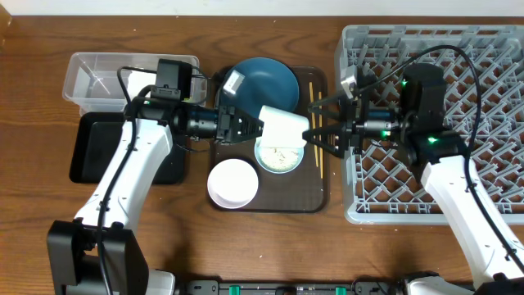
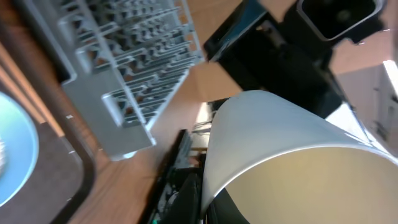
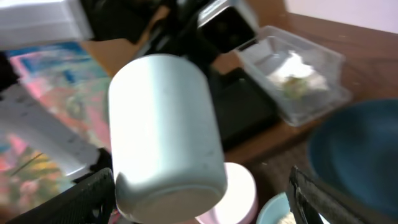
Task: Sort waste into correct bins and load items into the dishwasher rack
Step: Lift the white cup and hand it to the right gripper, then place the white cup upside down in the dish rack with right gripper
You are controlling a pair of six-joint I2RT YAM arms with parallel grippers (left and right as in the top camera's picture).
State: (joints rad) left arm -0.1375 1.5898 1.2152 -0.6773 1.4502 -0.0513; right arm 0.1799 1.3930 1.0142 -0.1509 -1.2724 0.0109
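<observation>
My left gripper (image 1: pixel 252 127) is shut on the rim of the small white cup (image 1: pixel 283 128), one finger inside the rim and one outside (image 2: pixel 202 199). The cup lies on its side in the air above the light-blue bowl (image 1: pixel 277 157), which holds white rice scraps. My right gripper (image 1: pixel 314 131) is open, its fingers either side of the cup's base (image 3: pixel 165 137), the left finger closest to it. The dark-blue dish (image 1: pixel 264 82), white bowl (image 1: pixel 232 182) and chopsticks (image 1: pixel 312 106) rest on the brown serving tray (image 1: pixel 315 197). The dishwasher rack (image 1: pixel 491 49) stands at the right.
The clear tub (image 1: pixel 82 70) sits at the back left with a crumpled white napkin (image 3: pixel 292 74) inside. The black tray (image 1: pixel 90 152) lies in front of it, partly under my left arm. My right arm reaches over the rack's left wall.
</observation>
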